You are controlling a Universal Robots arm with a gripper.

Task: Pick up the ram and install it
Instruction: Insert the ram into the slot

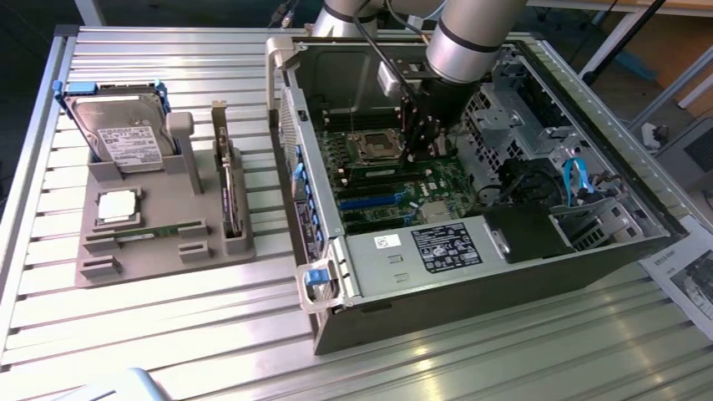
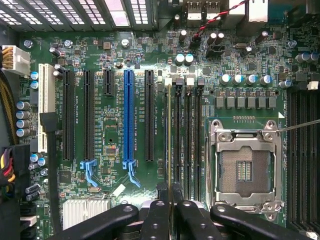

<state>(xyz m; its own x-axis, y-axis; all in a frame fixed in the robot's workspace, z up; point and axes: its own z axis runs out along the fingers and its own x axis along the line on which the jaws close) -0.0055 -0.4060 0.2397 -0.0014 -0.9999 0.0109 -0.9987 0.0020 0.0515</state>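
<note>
Tool (image 1: 422, 144) is down inside the open computer case (image 1: 334, 276), right over the motherboard (image 2: 115, 120). In the wrist view the fingers are pinched almost together, with a thin strip edge-on between them. I read that strip as the ram (image 2: 170, 135), so I'd call this closed on the stick, not empty.

The relation that matters is that the ram sits straight below the tool, not off to a side. Its long axis runs along the bank of memory slots (image 2: 190, 135), lined up with the outermost slot, the one farthest from the CPU socket (image 2: 246, 167). I can't tell if it's already touching or seated in that slot or just above it, because the edge and the slot overlap from this angle. In the exterior view the slots are on the near side of the socket.

The second stick (image 1: 150, 232) stands on its long edge in the grey holder (image 1: 167, 255) on the counter (image 1: 167, 334), well apart on the exterior view's left, untouched.
</note>
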